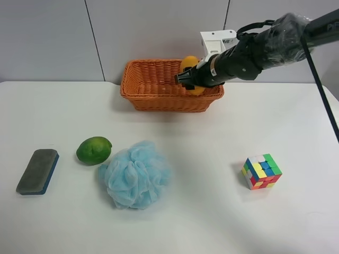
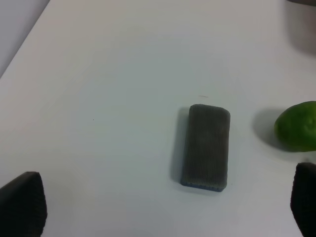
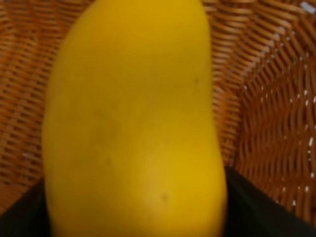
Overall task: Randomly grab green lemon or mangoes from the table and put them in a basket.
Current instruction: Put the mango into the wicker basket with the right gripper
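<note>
The right hand (image 1: pixel 185 79), clamped across the mango (image 3: pixel 133 123), holds it over the basket (image 1: pixel 153 98), so opening should drop it in.

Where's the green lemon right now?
The green lemon lies on the table at the exterior high view's left, between the grey eraser and the blue bath sponge.
</note>
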Controlling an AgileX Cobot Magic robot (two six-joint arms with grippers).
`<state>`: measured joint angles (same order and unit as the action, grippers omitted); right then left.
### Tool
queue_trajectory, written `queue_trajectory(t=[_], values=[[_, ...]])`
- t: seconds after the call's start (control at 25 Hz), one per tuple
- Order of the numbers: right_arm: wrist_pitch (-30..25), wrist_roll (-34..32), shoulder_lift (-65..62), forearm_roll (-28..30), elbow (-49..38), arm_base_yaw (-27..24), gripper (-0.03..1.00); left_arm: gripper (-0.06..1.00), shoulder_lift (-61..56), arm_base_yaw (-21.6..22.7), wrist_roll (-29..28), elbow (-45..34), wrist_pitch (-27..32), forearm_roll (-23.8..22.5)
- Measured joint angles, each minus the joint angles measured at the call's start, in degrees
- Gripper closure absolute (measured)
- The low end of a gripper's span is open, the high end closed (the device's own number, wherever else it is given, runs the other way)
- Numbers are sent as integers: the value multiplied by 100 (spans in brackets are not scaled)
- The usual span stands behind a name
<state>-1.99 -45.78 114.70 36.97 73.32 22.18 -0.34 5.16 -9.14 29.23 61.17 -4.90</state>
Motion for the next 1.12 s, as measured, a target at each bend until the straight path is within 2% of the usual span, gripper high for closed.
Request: queue_trajectory(t=[0.48,1.04,1.12], values=[[70,0,46,12,151,-238,35,-5,0,0,0,0,0,0],[71,0,84,7,151,-248,35,-5,0,0,0,0,0,0],[71,-5,84,-43,151,-248,23,-5,0,0,0,0,0,0]])
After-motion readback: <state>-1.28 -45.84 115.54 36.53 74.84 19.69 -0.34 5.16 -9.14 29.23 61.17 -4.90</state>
